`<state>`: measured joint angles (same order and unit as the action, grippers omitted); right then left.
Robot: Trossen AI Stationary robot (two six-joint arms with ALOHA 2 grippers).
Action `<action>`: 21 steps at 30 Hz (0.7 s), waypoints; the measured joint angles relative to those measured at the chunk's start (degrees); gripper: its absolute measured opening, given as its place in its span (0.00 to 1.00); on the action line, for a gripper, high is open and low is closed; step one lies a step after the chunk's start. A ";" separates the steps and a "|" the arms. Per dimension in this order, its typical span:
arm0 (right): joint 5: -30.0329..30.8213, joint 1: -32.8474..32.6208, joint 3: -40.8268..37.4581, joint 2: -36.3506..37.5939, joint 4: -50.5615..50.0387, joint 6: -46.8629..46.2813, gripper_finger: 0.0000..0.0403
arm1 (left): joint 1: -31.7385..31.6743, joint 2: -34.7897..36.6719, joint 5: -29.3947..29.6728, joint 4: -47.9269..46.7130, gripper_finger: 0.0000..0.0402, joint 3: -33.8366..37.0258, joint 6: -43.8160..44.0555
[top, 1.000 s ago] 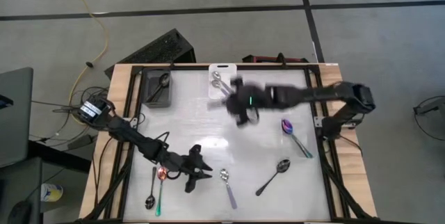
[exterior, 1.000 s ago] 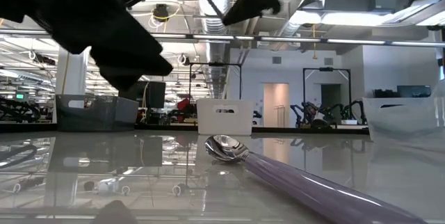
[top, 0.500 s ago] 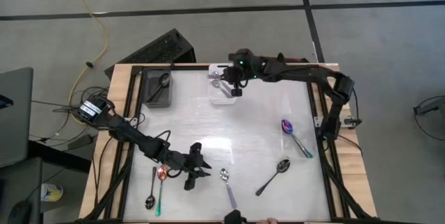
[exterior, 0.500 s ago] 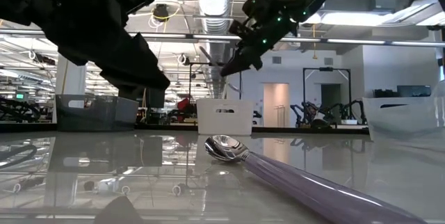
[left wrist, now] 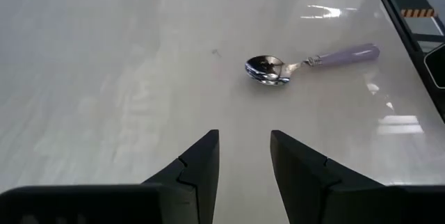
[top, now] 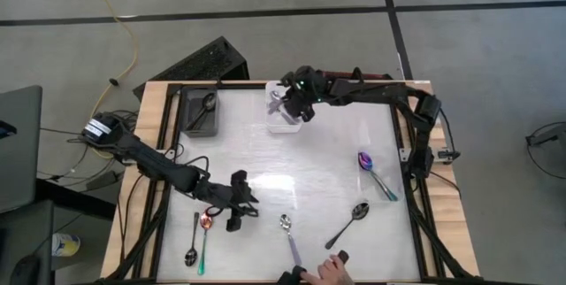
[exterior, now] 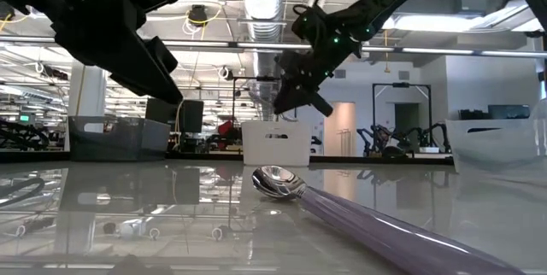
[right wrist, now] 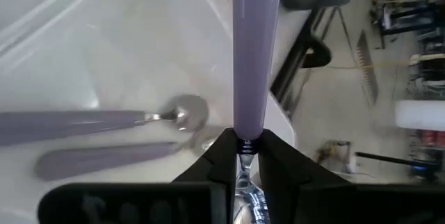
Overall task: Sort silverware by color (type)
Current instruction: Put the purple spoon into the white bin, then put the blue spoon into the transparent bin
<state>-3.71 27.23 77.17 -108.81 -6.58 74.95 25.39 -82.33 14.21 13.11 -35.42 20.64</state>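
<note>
My right gripper point(top: 296, 110) hangs over the white bin point(top: 283, 127) at the table's far edge, shut on a silver spoon with a lilac handle point(right wrist: 256, 43). Two like spoons point(right wrist: 104, 123) lie in the bin below it. My left gripper point(top: 238, 213) stands open near the table's front left, nothing between its fingers point(left wrist: 243, 137). Ahead of it another lilac-handled spoon point(left wrist: 268, 67) lies flat on the table. A black spoon point(top: 349, 223) and a rainbow spoon point(top: 367, 163) lie at the right. Two more spoons point(top: 198, 236) lie at the front left. My right gripper pinches the spoon between its two fingers at the neck point(right wrist: 245, 142), where the lilac handle joins the metal. The fingers slant down from the table's right and run along the spoon. The handle sticks out ahead of the fingertips, lifted clear above the white bin.
A dark bin point(top: 202, 119) with a black spoon in it stands at the far left. A person's hand point(top: 327, 270) reaches in at the table's near edge. A second white bin stands far right in the low view point(exterior: 500, 143).
My right gripper has swung from the table's middle toward the far edge with the spoon, rolled about its own line and sunk over the white bin. My left gripper has drawn back a little toward the table's left. A person's hand has come in at the near edge.
</note>
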 joint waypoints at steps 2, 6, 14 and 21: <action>2.60 -0.37 0.05 0.02 -0.17 1.85 0.18 | 0.00 0.02 -0.14 0.12 0.28 0.00 0.00; 5.33 -1.03 0.01 -0.20 -0.70 4.82 0.19 | 0.04 0.02 -0.32 0.28 0.28 0.00 0.00; 5.68 -1.03 0.01 -0.20 0.01 6.58 0.36 | 0.04 0.02 -0.15 0.32 0.28 0.00 1.54; 9.42 -2.17 0.01 0.13 -1.02 5.15 0.50 | 0.07 0.02 -0.28 0.27 0.28 0.00 2.48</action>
<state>5.71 25.05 77.19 -108.69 -7.60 80.11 25.45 -82.30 13.93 13.38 -35.42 23.12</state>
